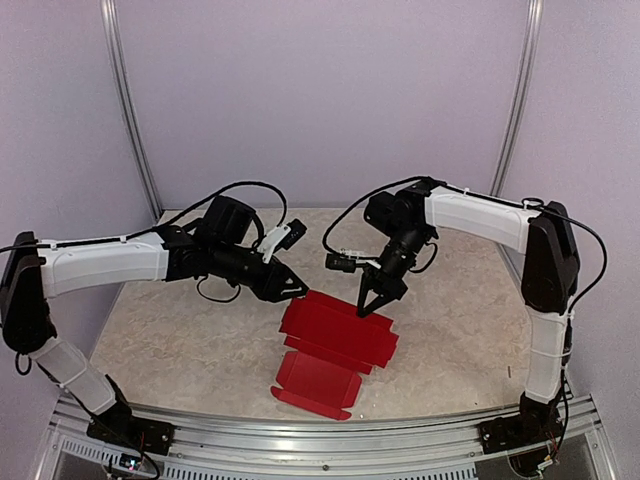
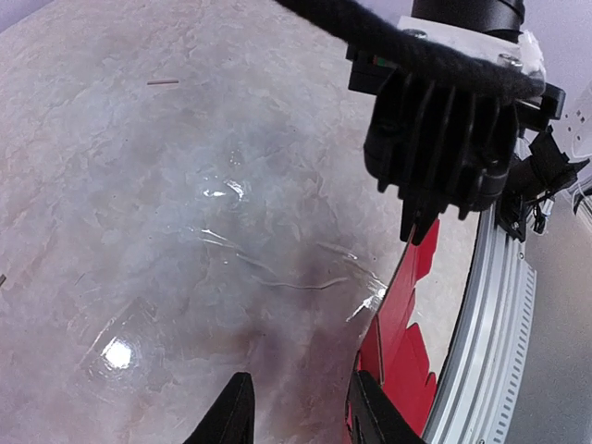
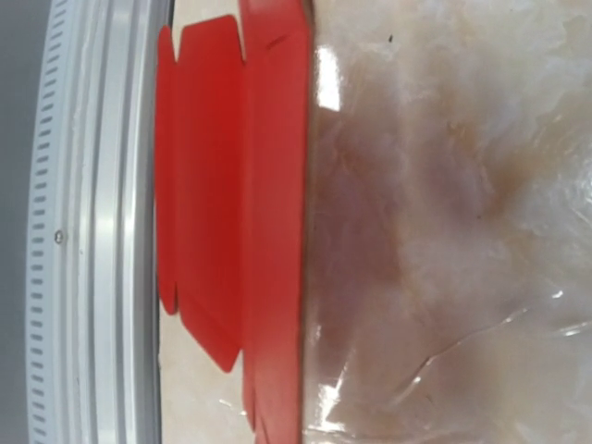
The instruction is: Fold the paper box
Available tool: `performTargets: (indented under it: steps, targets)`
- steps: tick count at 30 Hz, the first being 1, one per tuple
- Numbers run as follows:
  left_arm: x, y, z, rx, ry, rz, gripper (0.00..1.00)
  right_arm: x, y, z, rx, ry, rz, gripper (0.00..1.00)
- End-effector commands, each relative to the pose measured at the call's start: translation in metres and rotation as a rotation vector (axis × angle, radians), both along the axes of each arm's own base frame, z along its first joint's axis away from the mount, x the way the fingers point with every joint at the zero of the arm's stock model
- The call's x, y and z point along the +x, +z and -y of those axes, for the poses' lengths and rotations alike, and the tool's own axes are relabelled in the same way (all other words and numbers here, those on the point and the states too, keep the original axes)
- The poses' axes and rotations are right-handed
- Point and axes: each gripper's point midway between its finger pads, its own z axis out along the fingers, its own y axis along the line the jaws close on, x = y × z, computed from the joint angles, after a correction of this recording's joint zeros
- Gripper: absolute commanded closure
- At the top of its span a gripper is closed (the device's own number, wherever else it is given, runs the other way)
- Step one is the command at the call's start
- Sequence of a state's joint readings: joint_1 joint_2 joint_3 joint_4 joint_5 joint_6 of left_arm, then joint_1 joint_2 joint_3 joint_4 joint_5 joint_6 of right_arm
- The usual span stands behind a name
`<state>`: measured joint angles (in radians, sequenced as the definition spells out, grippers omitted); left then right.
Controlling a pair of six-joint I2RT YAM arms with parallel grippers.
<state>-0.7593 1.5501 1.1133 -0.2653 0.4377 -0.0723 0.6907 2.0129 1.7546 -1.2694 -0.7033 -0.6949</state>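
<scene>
marbled table (image 1: pixel 180 340), alu rail (image 1: pixel 400 440), white walls (image 1: pixel 320 100)

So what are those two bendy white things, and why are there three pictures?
They are two robot arms bolted to a table. The big picture looks down from above. The other two come from small cameras on each arm's wrist. On the table lies a red paper box, still a flat, partly folded sheet. The right hand is shut and its tip holds up the far edge of the card. The left hand sits at the card's far left corner, its fingers a little apart, with nothing between them.
</scene>
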Motion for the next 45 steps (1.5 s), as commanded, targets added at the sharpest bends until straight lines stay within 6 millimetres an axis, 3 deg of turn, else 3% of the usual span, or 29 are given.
performTargets:
  steps: [1,9,23,32,39,42,45]
  targets:
    - [-0.016,0.002,0.011,-0.002,-0.09,-0.014,0.64,-0.006,0.005,-0.001,0.023,0.018,0.001,1.0]
    - [-0.03,-0.002,0.025,0.011,-0.165,-0.03,0.63,-0.006,0.005,-0.003,0.03,0.018,-0.011,1.0]
    - [-0.026,-0.018,0.036,0.055,-0.2,-0.02,0.68,-0.018,0.023,-0.003,0.098,0.068,-0.02,1.0]
    - [-0.036,-0.008,0.045,-0.005,-0.287,0.029,0.68,-0.031,0.038,-0.002,0.165,0.13,-0.038,1.0]
    - [-0.047,-0.001,0.05,-0.05,-0.354,0.027,0.75,-0.036,0.048,-0.001,0.196,0.157,-0.031,1.0]
    - [-0.051,0.0,0.049,-0.059,-0.367,0.02,0.7,-0.035,0.05,-0.001,0.202,0.16,-0.023,1.0]
    - [-0.053,-0.001,0.048,-0.056,-0.375,0.009,0.71,-0.036,0.052,-0.001,0.207,0.162,-0.016,1.0]
